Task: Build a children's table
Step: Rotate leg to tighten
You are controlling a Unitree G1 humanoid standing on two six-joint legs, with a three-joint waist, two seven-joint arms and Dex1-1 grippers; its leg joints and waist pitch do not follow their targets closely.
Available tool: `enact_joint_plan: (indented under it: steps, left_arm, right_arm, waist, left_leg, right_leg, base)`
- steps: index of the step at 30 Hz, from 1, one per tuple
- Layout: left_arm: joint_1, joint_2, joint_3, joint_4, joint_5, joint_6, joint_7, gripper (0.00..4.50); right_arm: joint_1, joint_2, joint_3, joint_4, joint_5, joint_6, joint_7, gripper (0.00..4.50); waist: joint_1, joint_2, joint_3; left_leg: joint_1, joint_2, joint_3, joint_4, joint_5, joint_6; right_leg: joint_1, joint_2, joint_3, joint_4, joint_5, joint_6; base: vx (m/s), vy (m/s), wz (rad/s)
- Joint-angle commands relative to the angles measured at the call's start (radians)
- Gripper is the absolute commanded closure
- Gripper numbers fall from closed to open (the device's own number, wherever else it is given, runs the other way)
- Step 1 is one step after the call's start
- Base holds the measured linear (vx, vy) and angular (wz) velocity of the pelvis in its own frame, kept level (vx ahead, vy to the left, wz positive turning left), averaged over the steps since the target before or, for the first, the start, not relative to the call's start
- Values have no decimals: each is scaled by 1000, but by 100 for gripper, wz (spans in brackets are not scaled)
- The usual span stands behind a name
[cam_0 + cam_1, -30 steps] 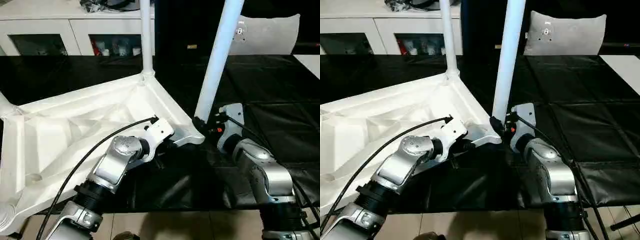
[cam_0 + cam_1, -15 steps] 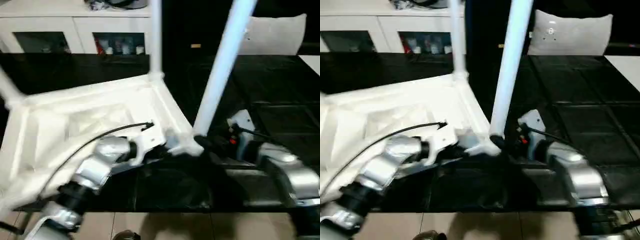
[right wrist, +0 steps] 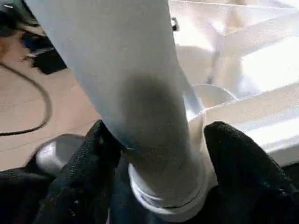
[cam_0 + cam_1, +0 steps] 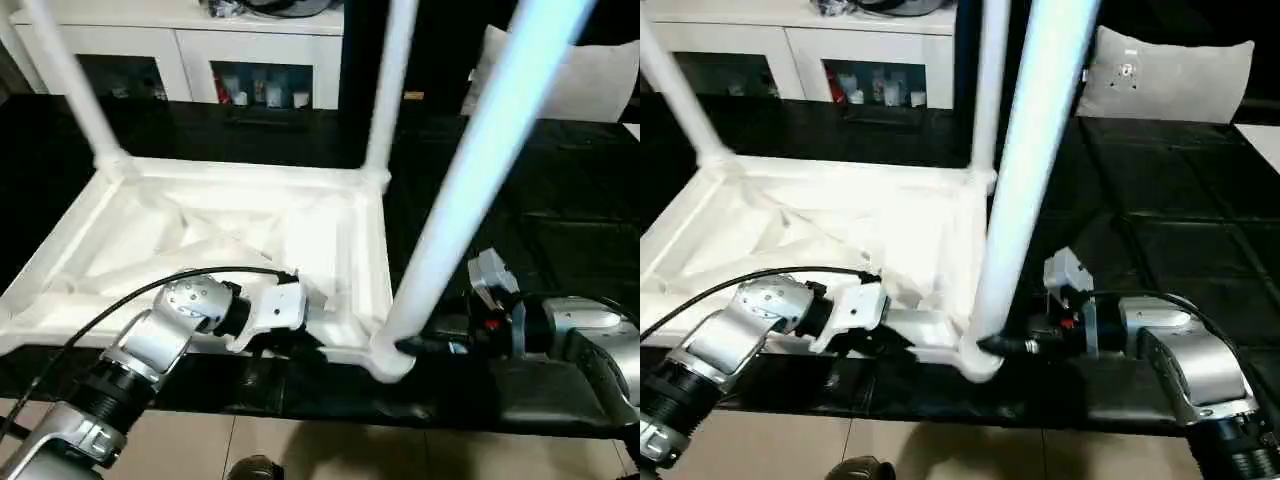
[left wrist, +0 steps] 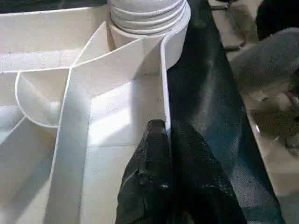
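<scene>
Black padded matting (image 4: 560,190) covers the work surface; a white cabinet (image 4: 200,60) and a cushion (image 4: 1170,75) occupy the upper edge of the head views.

Progress: the children's table (image 4: 230,230) lies upside down at centre left, ribbed underside up. Three legs stand in corner sockets: upper left (image 4: 70,80), upper centre (image 4: 395,70), and the near leg (image 4: 480,190) at centre right. The fourth corner is outside the frame, so its state cannot be determined. Judged status: assembly is well advanced; the near leg probably needs final seating.

Left gripper (image 5: 161,140): fingers pressed together on the thin upright rim wall of the table, near the lower-centre corner socket.

Right gripper (image 3: 159,154): fingers spread on either side of the near leg's base, just above its socket. Whether both pads actually bear on the leg cannot be confirmed.
</scene>
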Motion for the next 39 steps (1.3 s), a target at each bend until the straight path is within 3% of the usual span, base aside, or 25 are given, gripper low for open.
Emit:
enact_joint_plan:
  steps: [1,9,15,17,18,20,22,23,24,25,29,30,35,39]
  left_arm:
    - [-10,4,-42,-2,15,-22,-43,450]
    - [-18,-9,-39,16,11,-39,-35,450]
    - [-3,-46,-11,-17,-4,72,39,450]
    - [-1,-93,14,-26,-7,143,125,450]
    - [-1,-108,22,-30,-8,169,150,450]
    - [-6,-165,47,-43,-4,268,248,450]
    - [-13,-207,60,-38,8,313,322,450]
    - [-20,-239,70,-28,20,343,376,450]
    - [-22,-249,73,-25,23,353,393,450]
    - [-32,-311,93,-13,29,413,482,450]
    - [-42,-376,109,1,52,449,575,450]
    - [-41,-389,102,8,72,440,599,450]
    - [-37,-382,87,7,86,421,593,450]
    - [-37,-336,74,-6,86,397,545,450]
  right_arm:
    - [-6,-10,6,-20,18,8,18,173]
    - [12,-13,27,-38,44,37,49,235]
    - [30,52,-8,-76,91,81,-42,247]
    - [26,139,-24,-85,62,106,-212,248]
    - [23,163,-27,-81,48,108,-260,249]
    - [10,243,-30,-54,-20,111,-425,249]
    - [-3,293,-34,-30,-71,126,-539,251]
    - [-15,327,-40,-9,-108,136,-620,251]
    - [-18,338,-41,-2,-120,140,-646,252]
    - [-42,396,-53,40,-184,156,-785,252]
    - [-70,472,-99,86,-190,152,-910,252]
    - [-76,472,-85,96,-197,113,-902,202]
    - [-74,473,-86,82,-176,111,-871,167]
    - [-52,417,-94,52,-151,87,-749,136]
  waist:
    - [-3,-10,-57]
    - [1,-13,-58]
    - [7,-11,-55]
    - [0,-10,-51]
    - [-13,-12,-45]
    - [-21,-12,-43]
    - [-38,-11,-44]
    - [-50,-10,-45]
    - [-58,-12,-44]
    - [-62,-14,-45]
    - [-70,-14,-44]
    - [-68,-11,-44]
    - [-65,-8,-48]
    - [-58,-11,-49]
  left_leg:
    - [26,79,-26,-68,-161,64]
    - [24,77,-24,-65,-144,63]
    - [26,79,-26,-67,-155,57]
    - [26,76,-26,-72,-180,43]
    - [28,72,-30,-77,-226,12]
    - [27,71,-34,-81,-239,-7]
    - [26,71,-36,-84,-252,-22]
    - [20,69,-37,-88,-238,-30]
    - [24,68,-37,-86,-243,-33]
    - [24,66,-35,-84,-243,-29]
    - [21,61,-32,-79,-215,-7]
    - [21,62,-31,-80,-206,-1]
    - [22,65,-30,-80,-185,16]
    - [19,66,-29,-79,-159,37]
  right_leg:
    - [30,-99,48,-77,-102,-223]
    - [32,-100,48,-75,-82,-225]
    - [29,-100,49,-79,-115,-219]
    - [27,-99,49,-83,-156,-214]
    - [24,-102,49,-93,-260,-202]
    - [26,-104,50,-99,-331,-174]
    - [25,-101,50,-98,-325,-171]
    - [29,-98,47,-93,-294,-173]
    - [24,-97,48,-94,-277,-176]
    - [24,-97,49,-96,-271,-175]
    - [26,-98,53,-104,-275,-161]
    - [26,-95,53,-104,-254,-154]
    - [29,-92,52,-100,-170,-162]
    - [36,-94,50,-95,-110,-168]
  base:
    - [0,0,0]
    - [0,0,0]
    - [0,0,0]
    - [0,0,0]
    - [0,0,0]
    - [0,0,0]
    - [0,0,0]
    - [0,0,0]
    - [0,0,0]
    - [0,0,0]
    - [0,0,0]
    - [0,0,0]
    - [0,0,0]
    - [0,0,0]
